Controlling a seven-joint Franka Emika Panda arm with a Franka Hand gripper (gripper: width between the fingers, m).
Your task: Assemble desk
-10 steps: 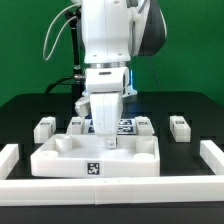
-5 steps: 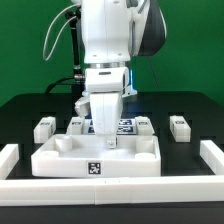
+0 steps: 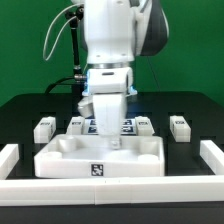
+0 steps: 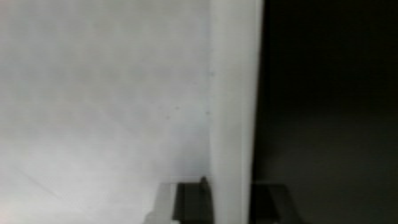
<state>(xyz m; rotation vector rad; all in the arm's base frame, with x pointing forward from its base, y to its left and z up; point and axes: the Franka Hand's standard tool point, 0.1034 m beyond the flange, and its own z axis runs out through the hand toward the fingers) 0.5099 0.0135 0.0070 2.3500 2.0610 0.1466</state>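
The white desk top, a wide tray with a raised rim and a black-and-white tag on its front wall, lies in the middle of the black table. My gripper reaches down onto its far rim and is shut on it. In the wrist view the white rim wall runs between my two dark fingers, with the gripper clamped on it. Four small white block legs stand in a row behind the top, two of them at the outer ends: one on the left and one on the right.
The marker board lies behind the gripper, mostly hidden by it. Long white border rails line the left, right and front of the table. The two inner legs stand close to the top's far rim.
The desk top, held by its rim, has slid a little to the exterior view's right together with my gripper. The legs have not moved.
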